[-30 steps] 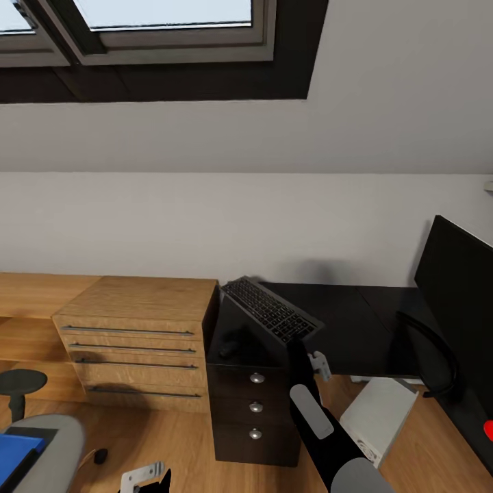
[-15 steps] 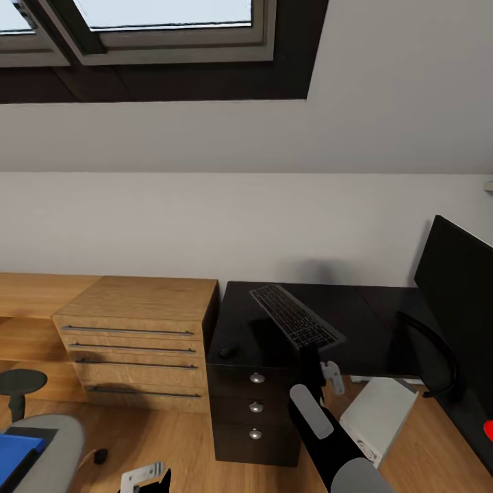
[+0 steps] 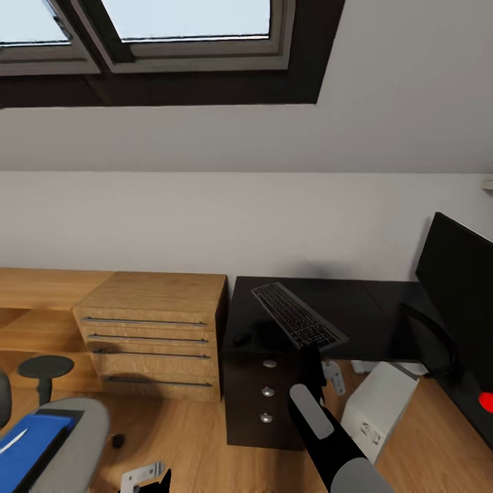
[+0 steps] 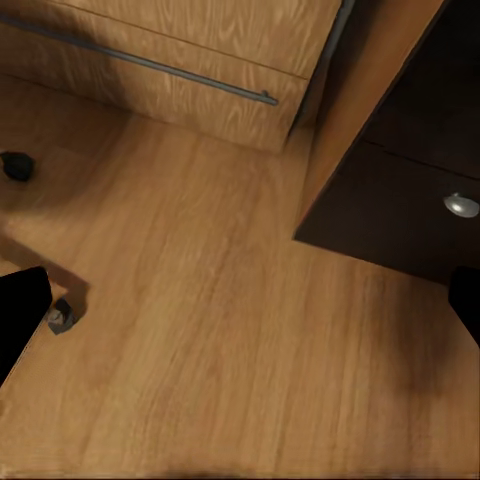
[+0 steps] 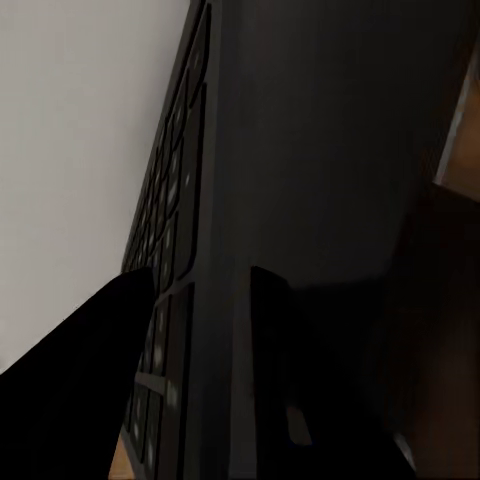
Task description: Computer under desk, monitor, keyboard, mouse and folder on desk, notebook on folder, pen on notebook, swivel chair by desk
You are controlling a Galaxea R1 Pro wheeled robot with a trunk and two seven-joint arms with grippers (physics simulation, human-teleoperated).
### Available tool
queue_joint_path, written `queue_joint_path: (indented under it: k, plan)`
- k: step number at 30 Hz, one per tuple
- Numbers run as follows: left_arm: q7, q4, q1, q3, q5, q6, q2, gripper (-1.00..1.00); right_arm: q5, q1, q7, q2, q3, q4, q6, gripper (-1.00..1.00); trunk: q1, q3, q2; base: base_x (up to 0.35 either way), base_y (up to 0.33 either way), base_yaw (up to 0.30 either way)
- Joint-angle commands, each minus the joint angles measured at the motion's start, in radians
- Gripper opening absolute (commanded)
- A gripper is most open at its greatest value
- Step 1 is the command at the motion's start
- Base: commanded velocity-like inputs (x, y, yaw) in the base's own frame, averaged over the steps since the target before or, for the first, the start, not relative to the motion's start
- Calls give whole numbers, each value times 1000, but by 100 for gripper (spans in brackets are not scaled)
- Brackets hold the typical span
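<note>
Keyboard point(image 3: 298, 316) sits mid-frame in the head view, tilted, its near end in the right hand point(image 3: 316, 364) just below it, far end out over the black counter point(image 3: 356, 311). In the right wrist view the fingers point(image 5: 90, 390) straddle the keyboard's edge point(image 5: 200, 300), clamped on it. Mouse point(image 3: 241, 337) lies on the counter, left of the keyboard. Monitor point(image 3: 455, 274) stands at right edge, computer point(image 3: 378, 407) on the floor under the counter. Chair point(image 3: 65, 445) with blue folder point(image 3: 27, 452) at lower left.

Versus 0.5 s ago: whole view shifted right, so camera moved; keyboard pose about the same.

Left hand point(image 3: 147, 477) at bottom edge, over the floor point(image 4: 220, 330); fingertips point(image 4: 20, 315) look spread, holding nothing, though the view is partial.
</note>
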Motion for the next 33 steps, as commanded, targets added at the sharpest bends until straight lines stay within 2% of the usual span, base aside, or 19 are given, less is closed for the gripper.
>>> queue_joint_path:
  k: [1,9,17,24,33]
  plan:
    - [8,-2,0,-4,8,2,2,100,3,-1,-7,0,2,-2,-3,-100,0,-1,-1,-255,210,0]
    - [8,-2,0,-4,7,3,2,100,3,-1,-6,0,1,-15,-2,-100,0,-1,-1,-94,62,-16]
    - [8,-3,0,-4,7,3,1,100,1,-1,-6,0,1,-17,-3,-100,0,-1,-1,-9,8,-191]
    - [8,-3,0,-4,7,3,0,100,-53,-1,-4,0,1,-18,-3,-100,0,-2,-1,-83,210,-210]
    - [8,-2,0,-4,7,3,0,100,-60,-1,-3,0,1,-20,-3,-100,0,-2,-1,-22,65,-20]
